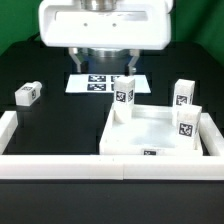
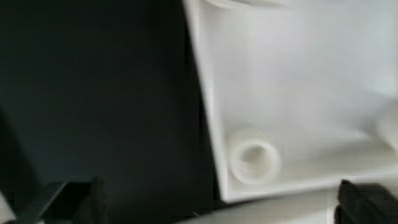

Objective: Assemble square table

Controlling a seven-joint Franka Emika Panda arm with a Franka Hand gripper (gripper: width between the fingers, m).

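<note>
1. Exterior view: your tabletop (image 1: 150, 130) sits against the front rail (image 1: 60, 166), three legs (image 1: 124, 95) standing on or by it, one leg (image 1: 27, 94) lying well apart.
2. Wrist view: gripper (image 2: 214, 198) spread wide, empty, over a corner hole (image 2: 258, 160). Looks like leg-fetching time; you'd grab that stray one next.

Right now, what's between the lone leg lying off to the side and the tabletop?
Only bare black table separates the lying leg from the tabletop, seen in the exterior view.
</note>
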